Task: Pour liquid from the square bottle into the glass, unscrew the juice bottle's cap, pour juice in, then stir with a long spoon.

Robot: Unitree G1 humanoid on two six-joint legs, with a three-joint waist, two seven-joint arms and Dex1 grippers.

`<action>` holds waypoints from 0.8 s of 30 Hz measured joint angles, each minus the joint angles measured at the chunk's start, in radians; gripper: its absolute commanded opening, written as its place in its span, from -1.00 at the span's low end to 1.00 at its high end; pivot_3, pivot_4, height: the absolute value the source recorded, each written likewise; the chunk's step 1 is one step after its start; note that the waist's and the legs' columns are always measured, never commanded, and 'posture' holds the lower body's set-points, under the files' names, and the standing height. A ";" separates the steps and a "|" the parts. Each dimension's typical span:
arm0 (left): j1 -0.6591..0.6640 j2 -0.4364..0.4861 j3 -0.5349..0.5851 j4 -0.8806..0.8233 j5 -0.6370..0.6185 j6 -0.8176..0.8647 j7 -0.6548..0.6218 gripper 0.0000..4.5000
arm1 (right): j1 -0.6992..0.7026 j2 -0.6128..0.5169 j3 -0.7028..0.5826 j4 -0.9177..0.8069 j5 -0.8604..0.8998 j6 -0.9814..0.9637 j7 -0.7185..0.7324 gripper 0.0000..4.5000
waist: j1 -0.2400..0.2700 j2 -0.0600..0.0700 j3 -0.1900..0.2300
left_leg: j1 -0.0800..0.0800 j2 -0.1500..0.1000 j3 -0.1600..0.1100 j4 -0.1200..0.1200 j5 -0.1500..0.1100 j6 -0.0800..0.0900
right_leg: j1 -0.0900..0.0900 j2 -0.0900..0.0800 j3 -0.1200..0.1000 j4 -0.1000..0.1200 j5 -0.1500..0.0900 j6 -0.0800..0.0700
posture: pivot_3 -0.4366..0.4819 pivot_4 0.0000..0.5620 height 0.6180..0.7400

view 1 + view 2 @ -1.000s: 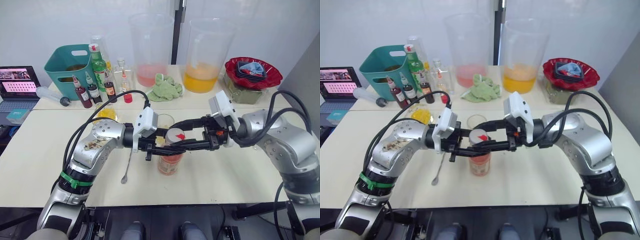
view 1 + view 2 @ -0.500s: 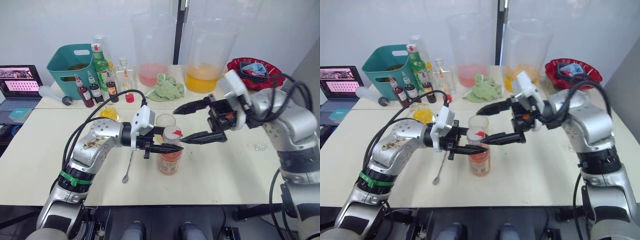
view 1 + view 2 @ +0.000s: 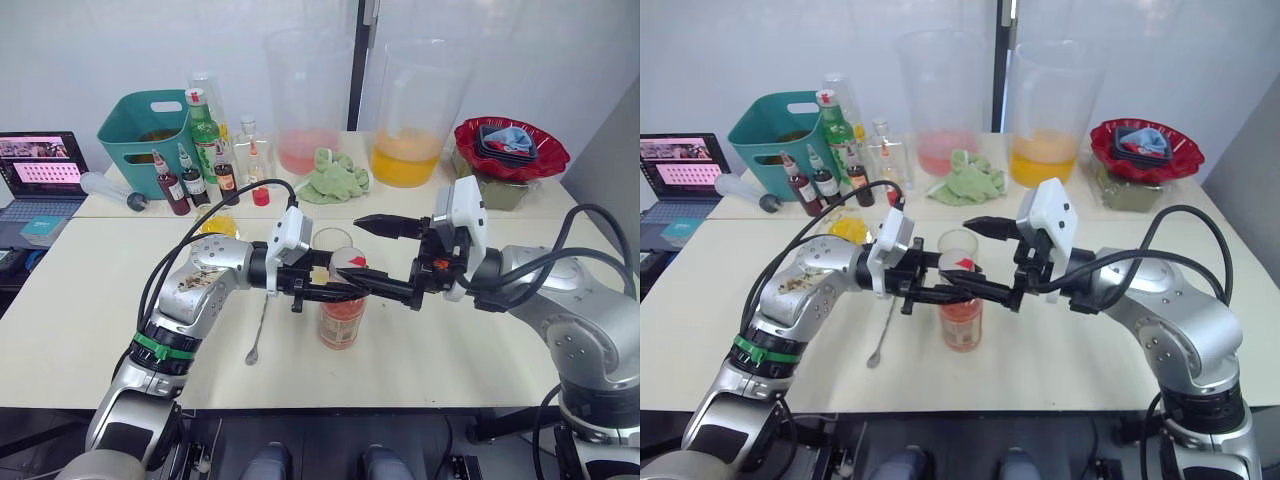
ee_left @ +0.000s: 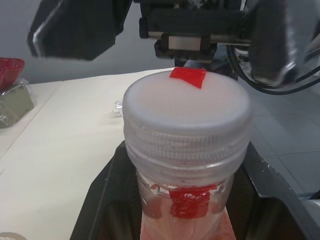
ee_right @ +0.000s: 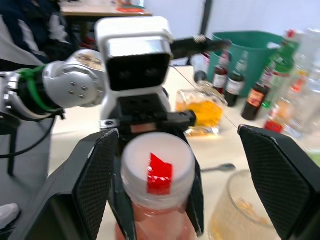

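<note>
My left gripper (image 3: 335, 292) is clamped on the neck of the juice bottle (image 3: 342, 318), just under the cap (image 3: 350, 264); in the left wrist view my black fingers (image 4: 107, 200) hug both sides of the clear neck below the ribbed white cap (image 4: 187, 127), which is on the bottle and carries a small red sticker on top. The bottle stands upright on the table (image 3: 450, 340), its pink-orange liquid showing below my grip.

My right gripper (image 3: 378, 258) is spread wide around the cap from the opposite side. One finger passes just beside the cap, close to my left fingers; the other is up and away, above the glass (image 3: 331, 243). In the right wrist view the two fingers (image 5: 95, 185) stand well apart with the cap between them, one near it and the other far off; whether the near one touches the cap I cannot tell.

The glass sits just behind the bottle, beyond my left fingertips. The long spoon (image 3: 258, 325) lies flat on the table below my left forearm, bowl end toward me. The square bottle (image 3: 215, 225), with its yellow contents, stands behind my left wrist, partly hidden by the cable.
</note>
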 measured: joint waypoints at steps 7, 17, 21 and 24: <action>-0.009 -0.003 -0.003 0.011 0.004 -0.002 -0.003 -0.28 | 0.006 0.006 0.026 -0.036 0.029 0.054 -0.064 0.16 | 0.000 0.000 0.000 | 0.000 0.000 0.000 0.000 0.000 0.000 | 0.000 0.000 0.000 0.000 0.000 0.000 | -0.05 -0.47 1.00; 0.011 0.006 -0.001 -0.029 0.004 0.004 0.010 -0.28 | 0.005 -0.020 0.050 -0.011 0.032 0.012 0.015 -0.26 | -0.001 0.000 0.000 | 0.000 0.000 0.000 0.000 0.000 0.000 | 0.000 0.000 0.000 -0.001 0.000 0.000 | -0.05 -0.47 1.00; 0.023 0.008 -0.016 -0.081 0.010 0.022 0.021 -0.28 | -0.023 -0.097 0.078 0.088 -0.003 -0.112 0.236 -0.26 | -0.001 0.000 0.000 | 0.000 0.000 0.001 0.000 0.000 0.000 | 0.002 0.001 0.000 -0.003 0.000 0.000 | -0.05 -0.47 1.00; 0.034 0.020 -0.018 -0.115 0.015 0.028 0.031 -0.28 | -0.092 -0.107 0.129 0.218 -0.044 -0.222 0.423 -0.26 | -0.005 0.000 0.000 | 0.001 0.001 0.001 0.000 0.000 0.000 | 0.001 0.001 0.000 -0.003 0.000 0.000 | -0.05 -0.47 1.00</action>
